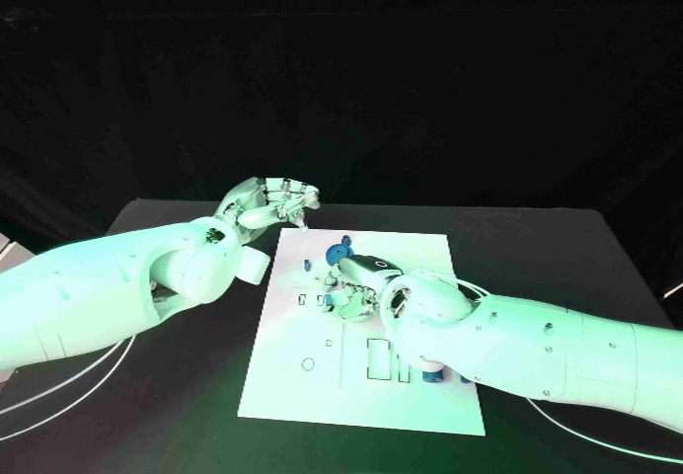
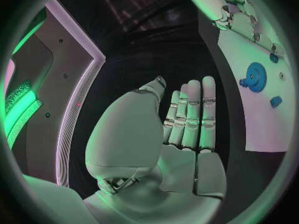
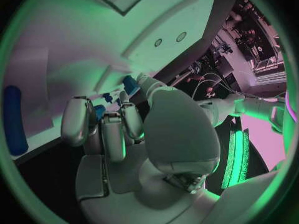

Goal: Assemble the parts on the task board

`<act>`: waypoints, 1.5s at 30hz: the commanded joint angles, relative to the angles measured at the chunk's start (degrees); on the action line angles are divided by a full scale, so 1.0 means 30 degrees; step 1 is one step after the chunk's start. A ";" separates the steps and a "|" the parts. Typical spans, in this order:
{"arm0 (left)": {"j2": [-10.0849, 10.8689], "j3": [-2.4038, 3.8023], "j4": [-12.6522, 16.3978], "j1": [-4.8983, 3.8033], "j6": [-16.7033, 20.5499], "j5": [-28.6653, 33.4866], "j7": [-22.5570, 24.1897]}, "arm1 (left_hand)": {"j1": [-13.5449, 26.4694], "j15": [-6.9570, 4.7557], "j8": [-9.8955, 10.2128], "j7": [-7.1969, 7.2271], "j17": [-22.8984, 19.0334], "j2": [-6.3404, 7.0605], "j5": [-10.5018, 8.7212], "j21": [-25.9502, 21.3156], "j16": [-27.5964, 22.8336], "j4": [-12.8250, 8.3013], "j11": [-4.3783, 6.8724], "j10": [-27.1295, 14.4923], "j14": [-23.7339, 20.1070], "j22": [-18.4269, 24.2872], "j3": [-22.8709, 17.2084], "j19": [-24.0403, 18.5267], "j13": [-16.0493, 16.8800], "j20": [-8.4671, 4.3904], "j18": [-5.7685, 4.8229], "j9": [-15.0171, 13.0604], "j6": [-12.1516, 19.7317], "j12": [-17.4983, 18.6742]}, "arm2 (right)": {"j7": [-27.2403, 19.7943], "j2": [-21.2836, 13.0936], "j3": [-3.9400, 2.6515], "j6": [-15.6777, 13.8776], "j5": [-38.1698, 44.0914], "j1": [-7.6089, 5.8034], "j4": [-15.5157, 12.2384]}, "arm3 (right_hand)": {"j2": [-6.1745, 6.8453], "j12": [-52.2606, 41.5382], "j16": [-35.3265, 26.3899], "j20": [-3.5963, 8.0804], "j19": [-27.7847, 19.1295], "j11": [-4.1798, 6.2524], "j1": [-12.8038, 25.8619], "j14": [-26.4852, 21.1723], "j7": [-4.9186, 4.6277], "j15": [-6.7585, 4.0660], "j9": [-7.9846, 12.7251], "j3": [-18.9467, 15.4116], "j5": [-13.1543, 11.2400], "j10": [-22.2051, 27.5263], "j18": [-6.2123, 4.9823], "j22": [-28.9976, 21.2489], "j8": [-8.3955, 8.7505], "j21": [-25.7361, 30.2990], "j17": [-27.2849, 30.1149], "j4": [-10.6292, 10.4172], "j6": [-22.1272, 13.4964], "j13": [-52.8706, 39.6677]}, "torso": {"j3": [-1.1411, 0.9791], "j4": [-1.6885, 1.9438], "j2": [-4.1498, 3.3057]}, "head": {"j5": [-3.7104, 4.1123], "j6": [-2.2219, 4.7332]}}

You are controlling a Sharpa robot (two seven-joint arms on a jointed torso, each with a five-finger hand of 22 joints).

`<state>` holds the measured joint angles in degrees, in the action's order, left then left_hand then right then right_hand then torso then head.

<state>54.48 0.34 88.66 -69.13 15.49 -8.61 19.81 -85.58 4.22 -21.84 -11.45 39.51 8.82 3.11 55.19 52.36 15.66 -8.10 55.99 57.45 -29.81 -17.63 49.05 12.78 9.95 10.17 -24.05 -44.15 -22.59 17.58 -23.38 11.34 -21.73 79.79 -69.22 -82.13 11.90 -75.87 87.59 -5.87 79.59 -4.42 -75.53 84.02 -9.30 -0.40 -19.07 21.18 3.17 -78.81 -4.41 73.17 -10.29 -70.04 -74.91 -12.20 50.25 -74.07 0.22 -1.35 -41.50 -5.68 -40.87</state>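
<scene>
The white task board (image 1: 356, 390) lies in the middle of the black table. A blue gear (image 1: 339, 252) stands on its far part, also seen in the left wrist view as a gear (image 2: 255, 76) with small blue parts (image 2: 275, 101) beside it. My left hand (image 1: 270, 205) hovers over the board's far left corner, fingers (image 2: 190, 114) partly curled and holding nothing. My right hand (image 1: 356, 288) bends down onto the board's middle, its fingers (image 3: 112, 132) curled among small blue parts (image 3: 99, 111). Whether it grips one is hidden. A long blue part (image 3: 14, 119) lies off to the side.
A blue piece (image 1: 431, 375) sits on the board's near right, tucked against my right forearm. Slots and holes (image 1: 377, 357) mark the board's near half. Bare black table (image 1: 171, 415) runs along both sides of the board.
</scene>
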 commanded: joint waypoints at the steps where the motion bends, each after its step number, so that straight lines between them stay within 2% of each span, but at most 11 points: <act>1: -0.0014 0.0011 0.0037 -0.0011 -0.0307 0.0062 0.0029 | -0.0013 0.0001 -0.0017 -0.0234 0.0026 0.0046 -0.0080 0.0101 0.0113 0.0066 0.0008 -0.0072 0.0044 -0.0016 -0.0011 0.0014 0.0022 -0.0030 0.0105 -0.0018 0.0138 -0.0125 | -0.0024 -0.0027 0.0005 -0.0357 0.0309 0.0018 -0.0074 | 0.0053 0.0126 -0.0109 -0.0049 -0.0140 0.0017 0.0178 0.1475 0.0005 0.0161 -0.0003 -0.0249 -0.0114 0.0146 -0.0165 -0.0034 0.0083 0.0127 -0.2818 -0.0110 -0.0160 0.0044 | 0.0004 -0.0013 -0.0005 | -0.0011 0.0012; 5: -0.0009 0.0010 -0.0038 -0.0011 -0.0264 -0.0299 -0.0230 | 0.0024 0.0010 -0.0016 -0.0244 0.0079 0.0074 -0.0083 0.0169 0.0206 0.0087 -0.0008 -0.0128 0.0092 -0.0050 0.0018 0.0029 0.0037 -0.0024 0.0107 -0.0024 0.0172 -0.0157 | -0.0334 -0.0410 0.0003 -0.1236 0.0409 0.0018 -0.0431 | 0.0083 0.0185 -0.0155 -0.0071 -0.0186 -0.0020 0.0058 0.1452 -0.0039 0.0184 -0.0016 -0.1312 -0.0109 0.0223 -0.0186 -0.0115 0.0178 0.0301 -0.2734 -0.0544 -0.0434 0.0122 | -0.0006 0.0007 0.0003 | 0.0014 0.0032; 10: 0.0016 0.0011 -0.0282 -0.0012 -0.0357 -0.1339 -0.1034 | 0.0635 -0.0196 -0.0115 -0.0031 0.0745 0.0315 -0.0115 0.0894 0.1340 0.0200 0.0196 0.0279 0.0930 -0.0408 0.0649 0.0388 0.0694 -0.0138 0.0138 -0.0128 0.0298 -0.1335 | -0.2045 -0.1365 -0.0075 -0.2401 -0.0308 -0.0163 -0.1223 | -0.0691 0.0301 -0.0252 -0.0215 -0.0237 -0.0204 -0.1196 0.1412 -0.0240 0.0344 -0.0026 -0.5019 -0.0057 0.0419 -0.0239 -0.0254 0.0391 0.0688 -0.2558 -0.1510 -0.1117 0.0319 | -0.0024 -0.0030 0.0046 | -0.0044 0.0015; 13: 0.0043 0.0013 -0.0467 -0.0014 -0.0396 -0.2249 -0.2000 | 0.1272 -0.0540 -0.0590 0.0299 0.5309 0.0232 -0.0109 0.2594 0.5205 0.0211 0.0582 0.0500 0.4074 -0.2363 0.1476 0.1849 0.2391 -0.0458 -0.0131 -0.0404 -0.0051 -0.3932 | -0.4119 -0.2096 -0.0154 -0.2271 -0.1709 -0.0522 -0.1744 | -0.1218 0.0490 -0.0415 -0.0232 -0.0535 -0.0202 -0.1748 0.1324 -0.0225 0.0351 -0.0098 -0.5371 0.0014 0.0649 -0.0369 -0.0677 0.0250 0.1313 -0.2230 -0.1442 -0.1041 0.0539 | -0.0016 -0.0075 0.0071 | 0.0000 0.0014; 15: 0.0067 0.0017 -0.0714 -0.0023 -0.1063 -0.3247 -0.3369 | 0.1684 -0.0816 -0.1192 0.0594 0.8682 0.0008 -0.0094 0.4377 0.7793 0.0223 0.0827 0.0468 0.6259 -0.4969 0.2112 0.3676 0.4269 -0.0701 -0.0547 -0.0764 -0.0405 -0.6720 | -0.5620 -0.2856 -0.0226 -0.2159 -0.2641 -0.0879 -0.2289 | -0.1548 0.0849 -0.0594 -0.0219 -0.0949 -0.0166 -0.2349 0.1228 -0.0190 0.0322 -0.0170 -0.5215 0.0357 0.1040 -0.0530 -0.1237 0.0086 0.2111 -0.1875 -0.1310 -0.0950 0.0919 | 0.0002 -0.0080 0.0073 | 0.0094 0.0047; 21: 0.0184 0.0029 -0.1149 -0.0051 -0.3316 -0.6380 -0.6670 | 0.1970 -0.1142 -0.2873 0.0966 1.1037 -0.0311 -0.0091 0.5788 0.9341 0.0302 0.1273 0.0103 0.7688 -0.7195 0.3027 0.5153 0.6565 -0.1017 -0.0910 -0.1935 -0.0917 -1.0057 | -0.8116 -0.4812 -0.0344 -0.1058 -0.4391 -0.1710 -0.3515 | -0.1697 0.1276 -0.0901 -0.0111 -0.1156 -0.0029 -0.3131 0.1100 -0.0059 0.0197 -0.0411 -0.4966 0.2225 0.1468 -0.0596 -0.1516 -0.0507 0.2668 -0.1402 -0.1277 -0.0622 0.1392 | -0.0058 -0.0178 0.0212 | 0.0048 -0.0109; 23: 0.0207 0.0033 -0.1193 -0.0067 -0.3736 -0.7209 -0.7579 | 0.2302 -0.1237 -0.3250 0.1093 1.1908 -0.0483 -0.0084 0.6387 0.9876 0.0311 0.1382 0.0210 0.8242 -0.8279 0.3312 0.5925 0.7024 -0.1097 -0.1101 -0.2227 -0.1041 -1.0733 | -0.8480 -0.5362 -0.0365 -0.0738 -0.4973 -0.1891 -0.3806 | -0.1687 0.1274 -0.0908 -0.0107 -0.1149 -0.0025 -0.3146 0.1099 -0.0052 0.0193 -0.0423 -0.4959 0.2287 0.1466 -0.0593 -0.1510 -0.0541 0.2669 -0.1392 -0.1284 -0.0602 0.1392 | -0.0072 -0.0203 0.0253 | 0.0033 -0.0174; 27: 0.0233 0.0052 -0.1187 -0.0251 -0.4996 -0.8981 -0.9877 | 0.3557 -0.1687 -0.4259 0.1618 1.4531 -0.1139 -0.0087 0.8121 1.1391 0.0363 0.1868 0.3124 0.9798 -1.1545 0.4082 0.8268 1.2050 -0.1511 -0.1693 -0.3122 -0.1481 -1.4603 | -0.8820 -0.6562 -0.0396 -0.0302 -0.6220 -0.2201 -0.4224 | -0.1677 0.1276 -0.0924 -0.0095 -0.1144 -0.0007 -0.3197 0.1097 -0.0032 0.0180 -0.0461 -0.4931 0.2407 0.1466 -0.0593 -0.1510 -0.0643 0.2693 -0.1373 -0.1294 -0.0534 0.1403 | -0.0108 -0.0228 0.0351 | -0.0063 -0.0278; 32: 0.0206 0.0059 -0.0899 -0.0800 -0.6628 -1.1282 -1.2364 | 0.4218 -0.1656 -0.3785 0.1452 1.5228 -0.1110 -0.0088 0.8519 1.1742 0.0372 0.1764 0.3218 1.0145 -1.2346 0.4751 0.8790 1.2398 -0.1582 -0.1850 -0.3176 -0.0634 -1.4845 | -0.8901 -0.7619 -0.0445 -0.0312 -0.7688 -0.2389 -0.4070 | -0.1677 0.1282 -0.0916 -0.0095 -0.1143 -0.0007 -0.3198 0.1101 -0.0032 0.0180 -0.0462 -0.4930 0.2409 0.1472 -0.0593 -0.1509 -0.0645 0.2692 -0.1391 -0.1295 -0.0533 0.1410 | -0.0185 -0.0209 0.0473 | -0.0210 -0.0406; 37: 0.0110 0.0038 -0.0419 -0.1190 -0.7056 -1.3523 -1.3963 | 0.5031 -0.1627 -0.3585 0.1448 1.5622 -0.1547 -0.0085 0.8801 1.1937 0.0401 0.1746 0.3526 1.0335 -1.2942 0.5279 0.9178 1.2777 -0.1537 -0.1956 -0.3226 -0.0776 -1.5038 | -0.8867 -0.8272 -0.0536 -0.0742 -0.8568 -0.2458 -0.3693 | -0.1667 0.1219 -0.0865 -0.0089 -0.1104 -0.0002 -0.3177 0.1131 -0.0027 0.0175 -0.0477 -0.4936 0.2456 0.1412 -0.0579 -0.1458 -0.0687 0.2634 -0.1502 -0.1321 -0.0507 0.1346 | -0.0297 -0.0188 0.0566 | -0.0451 -0.0469; 45: -0.0767 -0.0310 -0.0176 -0.1476 -0.6565 -1.6267 -1.6132 | 0.6138 -0.1988 -0.4434 0.1942 1.6046 -0.2482 -0.0080 0.9187 1.2133 0.0417 0.2172 0.4372 1.0538 -1.3789 0.6166 0.9735 1.3797 -0.1799 -0.2106 -0.4236 -0.1694 -1.5571 | -0.8568 -0.8474 -0.0581 -0.1126 -0.9212 -0.2548 -0.2773 | -0.1554 0.1235 -0.0898 -0.0067 -0.1110 0.0015 -0.3107 0.1122 -0.0012 0.0163 -0.0503 -0.4984 0.2724 0.1411 -0.0592 -0.1498 -0.0767 0.2721 -0.1450 -0.1370 -0.0547 0.1386 | -0.0351 -0.0153 0.0636 | -0.0579 -0.0626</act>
<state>52.72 -0.52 88.03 -73.29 -3.13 -51.41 -23.34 -67.68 -1.35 -34.94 -5.52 74.94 1.37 3.11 82.48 88.47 16.91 -1.62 68.87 83.84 -71.06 0.60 78.04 54.13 4.72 4.32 -36.39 -48.87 -69.22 -7.55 -48.79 9.64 -24.60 54.42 -76.81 -90.76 6.80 -72.23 85.16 -6.37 76.21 -4.41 -84.61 83.92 -9.21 0.30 -20.53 6.11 11.03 -74.72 -5.75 68.72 -12.41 -62.20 -74.94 -16.11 48.33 -69.99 -0.74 -1.90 -39.70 -7.37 -42.58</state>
